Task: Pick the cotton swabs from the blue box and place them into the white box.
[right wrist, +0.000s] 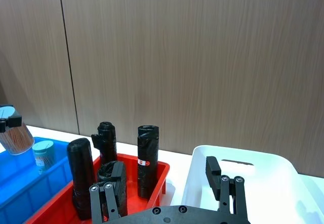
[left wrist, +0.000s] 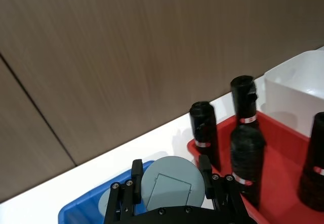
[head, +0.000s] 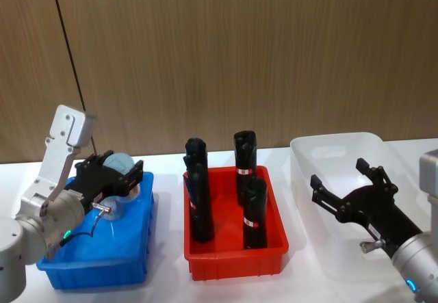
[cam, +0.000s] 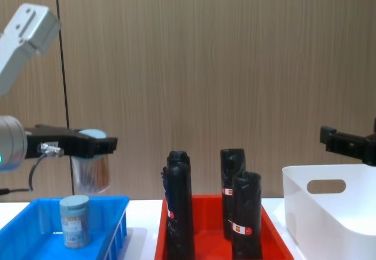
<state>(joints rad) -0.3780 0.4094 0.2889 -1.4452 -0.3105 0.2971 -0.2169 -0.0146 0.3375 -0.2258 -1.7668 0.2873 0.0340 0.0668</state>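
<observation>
**Swab jar up in the air, long carry ahead**

Left gripper (cam: 88,145) is clamping one swab jar (cam: 90,172) up near its lid. The jar is hanging clear above the blue box (head: 96,252), not touching it. A second jar (cam: 74,220) is sitting upright in that box, just below. Right gripper (head: 337,171) is hovering over the white box (head: 335,142) with its fingers spread wide, holding nothing.

What's worrying me: getting to the white box means going right across the red crate (head: 236,265), and those black cylinders (head: 245,159) are sticking up pretty tall. If the carry is running too low, the jar is clipping one, tipping it over or getting twisted out of the pinch. The grip is sitting high on a smooth round body, so a fast swing could be working it loose. And the right gripper is sitting right where the drop would go, so the arms could be bumping each other.
</observation>
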